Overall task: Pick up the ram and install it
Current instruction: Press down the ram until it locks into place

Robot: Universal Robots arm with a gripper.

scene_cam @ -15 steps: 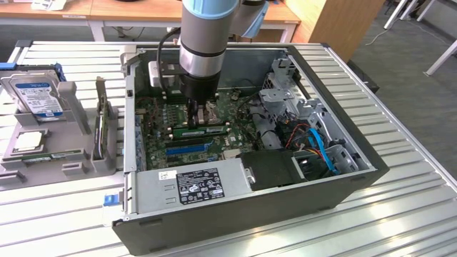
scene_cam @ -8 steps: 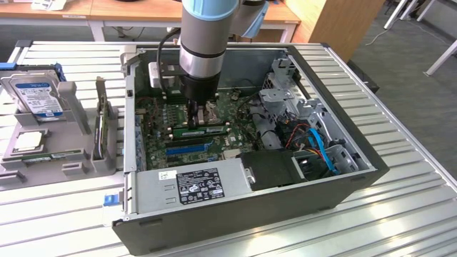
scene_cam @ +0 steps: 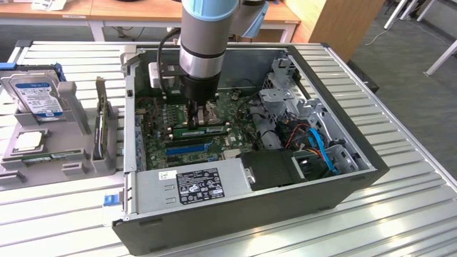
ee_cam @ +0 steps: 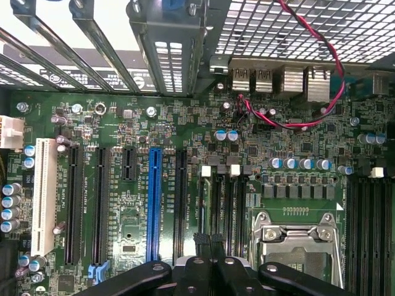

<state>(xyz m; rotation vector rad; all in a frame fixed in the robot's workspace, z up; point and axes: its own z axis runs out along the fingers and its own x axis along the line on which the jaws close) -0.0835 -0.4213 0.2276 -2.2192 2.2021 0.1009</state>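
Green and narrow, the ram (scene_cam: 200, 130), a thin circuit-board stick with small black chips, is held by the black two-finger gripper (scene_cam: 203, 112), down on the green motherboard (scene_cam: 160, 115) inside the open grey steel computer case (scene_cam: 343, 179). I read its long axis as running crosswise under the hand, one end towards the exterior view's left and the other towards its right, with a pale latch at each end. From that I judge it to be sitting in a memory slot rather than lying loose, though I cannot confirm full seating. In the wrist view the gripper (ee_cam: 213, 265) has its fingers closed on the thin ram stick, and they point straight down at the bank of black memory slots (ee_cam: 217, 203). The long blue plastic expansion slot (ee_cam: 154, 203) runs parallel to that bank, just to one side of the hand.
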